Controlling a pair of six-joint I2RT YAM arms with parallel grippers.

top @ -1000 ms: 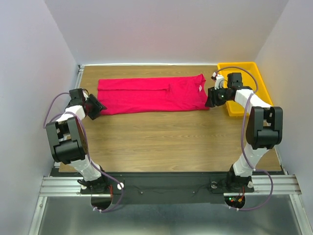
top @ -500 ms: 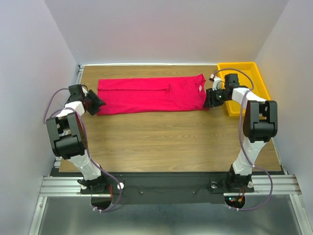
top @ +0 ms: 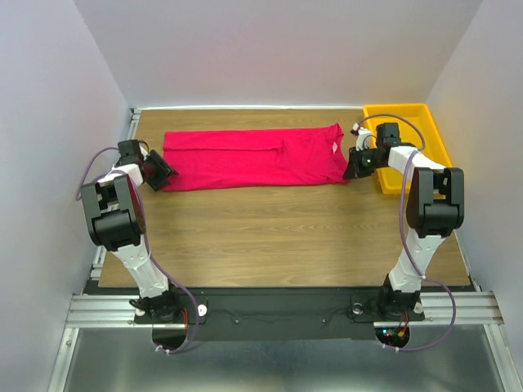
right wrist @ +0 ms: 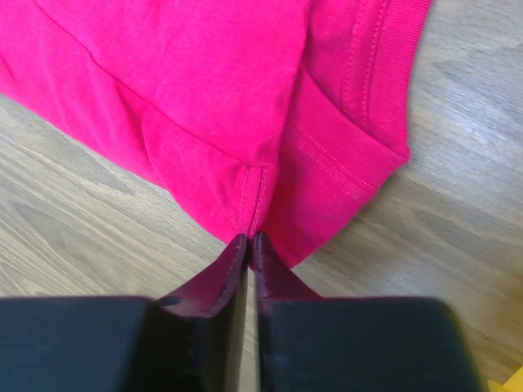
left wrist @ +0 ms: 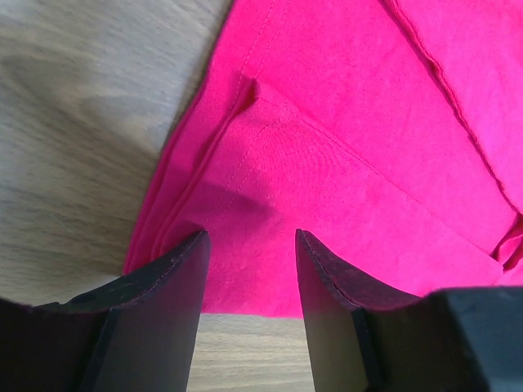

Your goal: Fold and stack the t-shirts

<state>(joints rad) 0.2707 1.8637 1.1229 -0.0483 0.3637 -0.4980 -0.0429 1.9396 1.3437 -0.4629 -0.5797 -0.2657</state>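
The crimson-pink t-shirt (top: 253,158) lies folded into a long strip across the far half of the table, its small white neck label (top: 335,146) near the right end. My left gripper (top: 163,173) sits at the strip's left end. In the left wrist view it (left wrist: 249,237) is open, both fingers straddling the near hem of the t-shirt (left wrist: 343,147). My right gripper (top: 350,167) is at the strip's near right corner. In the right wrist view it (right wrist: 249,238) is shut, the tips pinching the t-shirt (right wrist: 204,82) at the seam on its edge.
A yellow tray (top: 406,107) stands at the back right corner, just behind the right wrist. Grey walls close in the table on the left, back and right. Bare wood (top: 270,237) stretches between the t-shirt and the arm bases.
The right gripper's jaws have closed on the shirt's near right edge. The left gripper has edged slightly closer to the shirt's left end and stays open.
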